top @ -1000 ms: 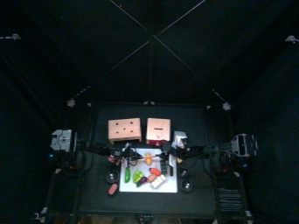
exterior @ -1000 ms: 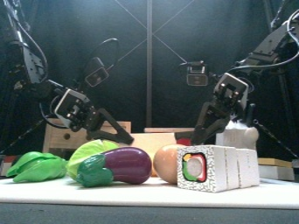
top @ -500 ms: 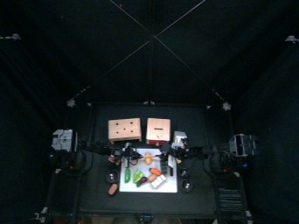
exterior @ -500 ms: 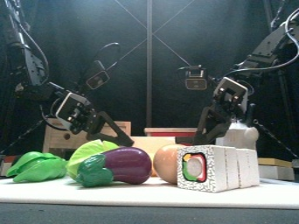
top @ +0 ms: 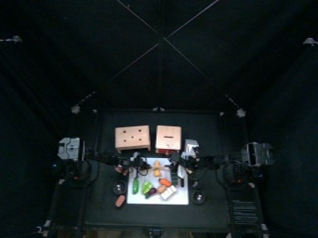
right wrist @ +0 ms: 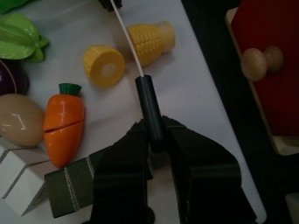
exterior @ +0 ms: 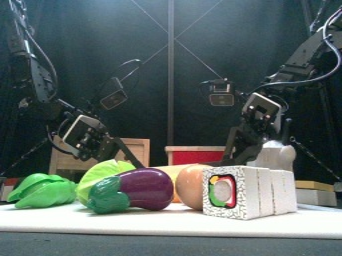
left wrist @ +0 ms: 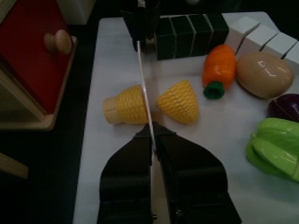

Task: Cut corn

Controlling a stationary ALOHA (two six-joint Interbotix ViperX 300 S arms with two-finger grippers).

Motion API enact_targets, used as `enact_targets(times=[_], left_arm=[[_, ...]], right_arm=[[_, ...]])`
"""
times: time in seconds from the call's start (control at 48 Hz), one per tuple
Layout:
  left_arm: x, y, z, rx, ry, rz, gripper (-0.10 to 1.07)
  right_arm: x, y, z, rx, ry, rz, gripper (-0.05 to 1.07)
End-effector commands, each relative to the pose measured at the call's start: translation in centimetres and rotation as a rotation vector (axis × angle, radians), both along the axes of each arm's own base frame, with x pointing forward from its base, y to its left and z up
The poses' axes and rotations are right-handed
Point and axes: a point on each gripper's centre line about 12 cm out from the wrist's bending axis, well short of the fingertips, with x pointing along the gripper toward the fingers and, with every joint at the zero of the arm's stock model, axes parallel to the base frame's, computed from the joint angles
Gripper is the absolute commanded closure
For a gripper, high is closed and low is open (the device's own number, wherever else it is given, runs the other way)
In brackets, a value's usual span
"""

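The corn lies on the white board [left wrist: 100,162] as two yellow halves, one [left wrist: 126,105] on each side [left wrist: 177,101] of a thin knife blade [left wrist: 142,83]. In the right wrist view the halves [right wrist: 105,63] [right wrist: 152,39] flank the same blade. My right gripper [right wrist: 149,121] is shut on the knife's black handle [right wrist: 143,92]. My left gripper [left wrist: 147,133] is shut, and the blade's far end runs in between its jaws. In the front view both grippers, left [exterior: 83,135] and right [exterior: 257,125], hang behind the vegetables, which partly hide the corn.
On the board lie a carrot [left wrist: 219,66], an egg-like piece [left wrist: 263,74], a green pepper [left wrist: 274,144], an eggplant [exterior: 140,188] and a white block [exterior: 251,190]. A red box with a knob [right wrist: 274,52] sits beside the board. Two wooden boxes [top: 132,138] stand behind.
In the front view both grippers have sunk a little toward the board. The corn has come apart into two halves, and the other vegetables have not moved.
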Motion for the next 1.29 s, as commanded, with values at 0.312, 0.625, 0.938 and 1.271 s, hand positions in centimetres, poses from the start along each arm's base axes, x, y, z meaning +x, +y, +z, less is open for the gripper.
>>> enact_targets(times=[0.312, 0.625, 0.938, 1.271], left_arm=[[-0.5, -0.7, -0.4, 0.003, 0.041, -0.021, 0.56], [-0.5, -1.0, -0.3, 0.005, 0.038, -0.031, 0.56], [-0.3, -1.0, 0.1, 0.009, 0.026, -0.032, 0.56], [0.3, -0.9, 1.8, 0.012, -0.029, -0.03, 0.56]], right_arm=[[-0.2, -0.2, 0.0, -0.007, 0.012, -0.02, 0.68], [-0.2, 0.1, 0.0, -0.006, 0.015, -0.02, 0.68], [-0.1, -0.2, 0.3, -0.024, 0.014, -0.03, 0.68], [0.0, -0.1, 2.1, -0.036, -0.036, -0.027, 0.68]])
